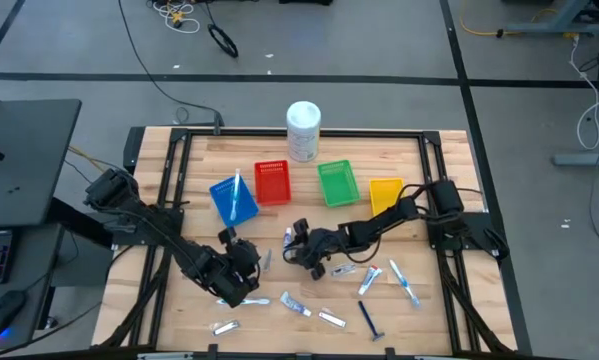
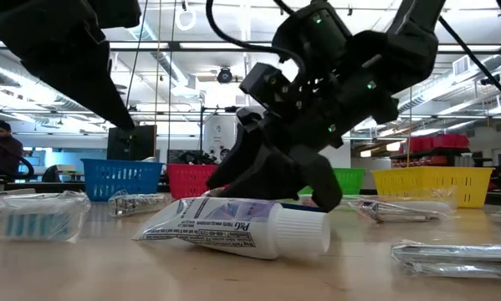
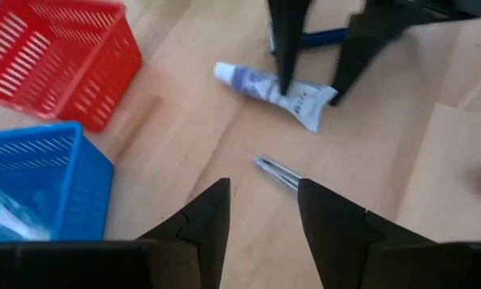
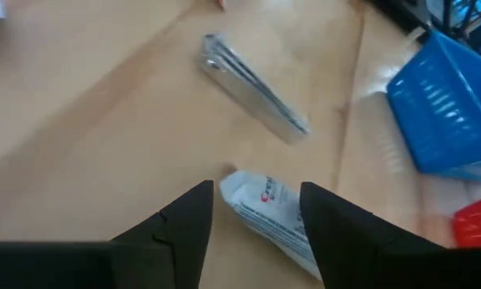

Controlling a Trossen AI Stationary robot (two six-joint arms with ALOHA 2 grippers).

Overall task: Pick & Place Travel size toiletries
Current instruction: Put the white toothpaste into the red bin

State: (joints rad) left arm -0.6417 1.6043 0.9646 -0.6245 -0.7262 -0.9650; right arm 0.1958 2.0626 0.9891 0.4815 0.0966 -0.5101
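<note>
A white toothpaste tube lies flat on the wooden table near its middle, also seen in the right wrist view. My right gripper is open and low over it, a finger on each side of its crimped half. A silvery nail clipper lies flat just beyond my left gripper, which is open and hovers left of the tube, touching nothing. More toiletries lie scattered along the near edge. My right gripper comes at the toothpaste tube from above, fingers pointing down and set across it, around the half toward its crimped end. The tube lies flat on the table. Whether either finger touches it, I cannot tell.
Blue, red, green and yellow baskets stand in a row behind the grippers; the blue one holds a toothbrush. A white tub stands at the far edge. A razor and toothbrushes lie near right.
</note>
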